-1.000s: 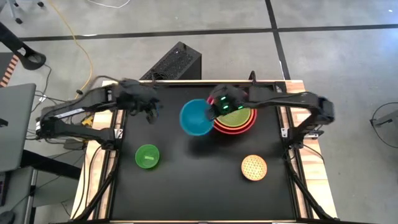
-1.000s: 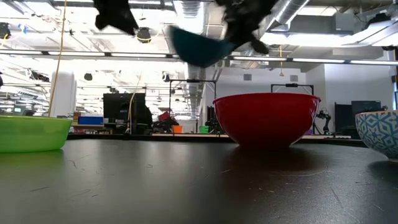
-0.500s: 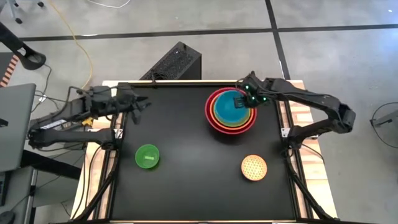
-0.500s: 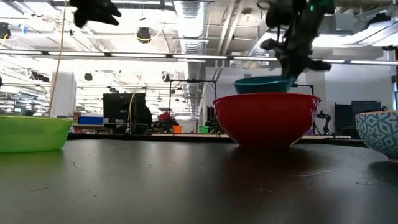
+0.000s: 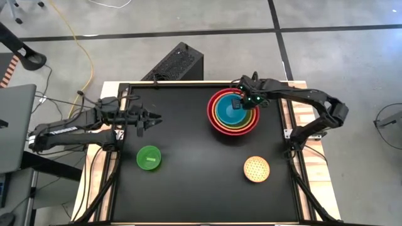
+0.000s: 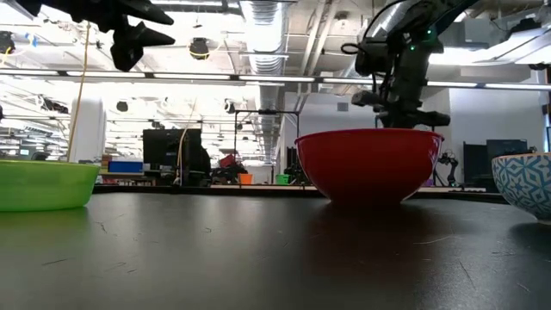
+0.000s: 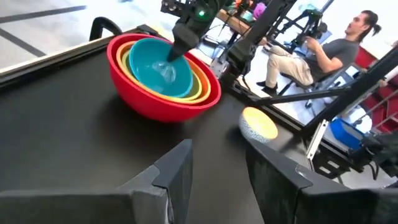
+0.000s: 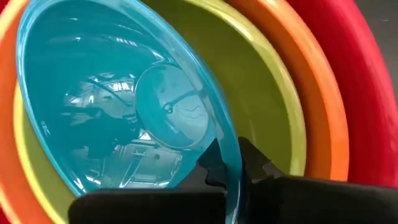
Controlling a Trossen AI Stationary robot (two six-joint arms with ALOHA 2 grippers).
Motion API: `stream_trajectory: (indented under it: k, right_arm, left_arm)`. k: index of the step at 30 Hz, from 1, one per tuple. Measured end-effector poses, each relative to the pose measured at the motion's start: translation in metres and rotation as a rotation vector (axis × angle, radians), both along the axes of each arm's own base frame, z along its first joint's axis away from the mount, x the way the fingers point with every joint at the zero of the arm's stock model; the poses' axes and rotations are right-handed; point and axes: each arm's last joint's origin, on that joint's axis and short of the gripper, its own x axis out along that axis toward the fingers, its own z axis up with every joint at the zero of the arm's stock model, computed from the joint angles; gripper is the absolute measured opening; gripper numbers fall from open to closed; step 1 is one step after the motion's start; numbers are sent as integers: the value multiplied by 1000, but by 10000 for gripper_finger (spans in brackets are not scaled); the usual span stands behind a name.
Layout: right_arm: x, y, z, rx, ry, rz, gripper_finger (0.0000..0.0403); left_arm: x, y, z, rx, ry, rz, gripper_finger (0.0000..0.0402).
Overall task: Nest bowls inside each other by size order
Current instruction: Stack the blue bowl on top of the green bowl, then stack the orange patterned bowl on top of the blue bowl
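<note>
1. The red bowl [image 5: 216,119] sits toward the far right of the black tabletop [image 5: 188,188] and serves as the base of the stack, since the largest has to carry all the others
2. The orange bowl [image 7: 205,78] rests inside the red one, only its rim showing as a ring, which fits its place as second in size
3. The lime green bowl [image 8: 273,99] lies inside the orange, a narrow band of it visible around the next bowl
4. The blue bowl [image 5: 234,110] is seated in the lime green one, so four bowls are nested; the right gripper [image 8: 226,167] pinches the blue bowl's rim at the far side, one finger inside and one outside, a hold that lets it lower the bowl straight into the stack. Letting go looks like the step in hand
5. The small dark green bowl [image 5: 149,157] stands alone on the near left of the tabletop, well apart from the stack; by size it should go in next. The left gripper [image 5: 151,119] hangs above the tabletop beyond it, fingers spread with nothing between them, probably placed to reach this bowl
6. The small yellow-orange dotted bowl [image 5: 256,169] waits on the near right, nearer than the stack, and as the smallest it belongs in last
</note>
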Motion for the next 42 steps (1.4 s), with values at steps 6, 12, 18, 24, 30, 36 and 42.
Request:
stream_trajectory:
  k: [6,12,18,24,30,36,42]
  right_arm:
    - [3,0,-5,14,17,-5,33]
    - [2,0,-3,16,8,-30,106]
    - [0,1,0,13,0,-33,149]
    - [-9,5,18,-25,13,-56,144]
    - [-11,15,53,-92,-47,-45,129]
    - [4,61,78,-88,-151,110,127]
    - [1,144,77,71,-74,228,127]
  left_arm:
    - [-5,-1,2,4,-20,5,138]
    - [-6,-2,3,4,-23,6,138]
    - [-6,-2,3,3,-22,-3,138]
    - [-6,-2,0,-3,1,-22,138]
    - [-8,-3,-9,-13,99,-19,138]
    - [-11,-3,-22,-12,243,-13,138]
    - [-8,-3,-28,-15,302,-47,138]
